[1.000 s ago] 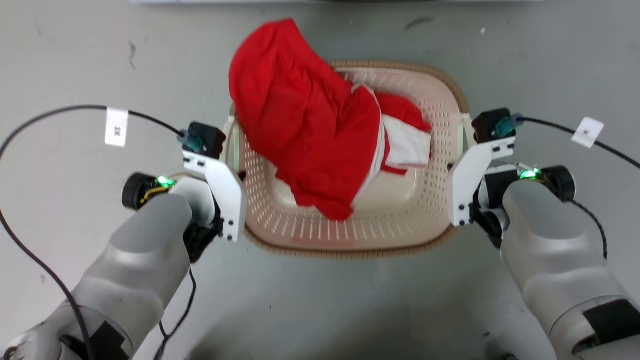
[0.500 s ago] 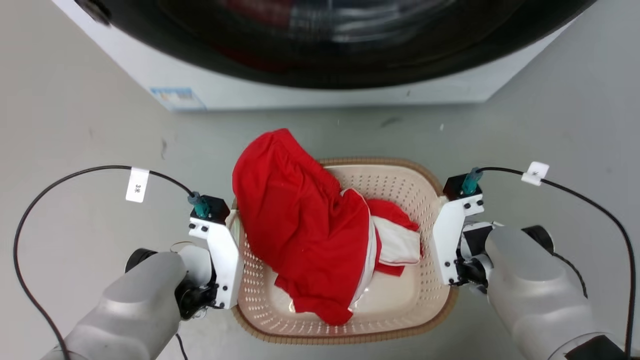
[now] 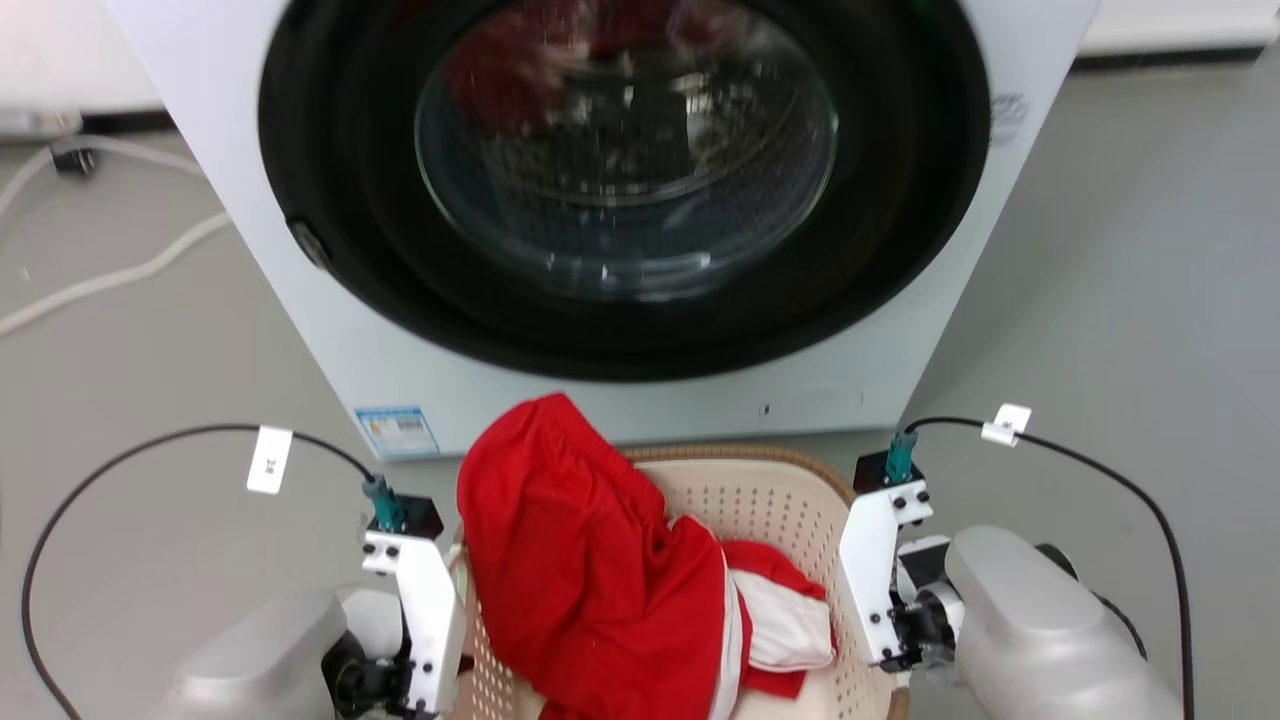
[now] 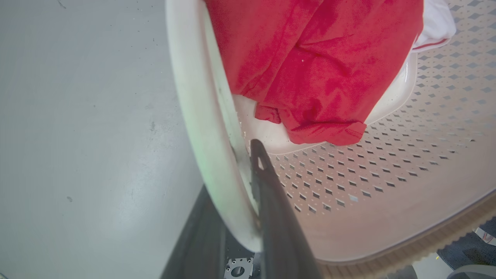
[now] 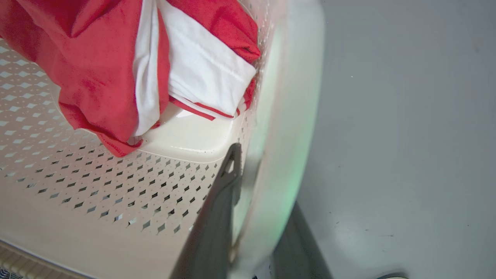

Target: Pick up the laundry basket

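Observation:
The laundry basket (image 3: 775,500) is cream with perforated walls and a brown woven rim, and it sits at the bottom of the head view between my two arms. A red and white garment (image 3: 580,590) lies heaped in it and hangs over its left rim. My left gripper (image 4: 232,170) is shut on the basket's (image 4: 387,162) white left handle (image 4: 197,97), one dark finger (image 4: 271,201) inside and one outside. My right gripper (image 5: 267,178) is shut on the white right handle (image 5: 286,116) of the basket (image 5: 77,186) in the same way. The fingertips are hidden in the head view.
A white washing machine (image 3: 380,370) with a large dark round door (image 3: 620,170) stands right behind the basket. Grey floor (image 3: 1120,300) runs to the right of it. White hoses (image 3: 110,275) lie on the floor at the far left. Black cables loop from both wrists.
The head view has swung upward, bringing the washing machine's front into the picture. The basket and both grippers now show lower, with the grippers at the same handles.

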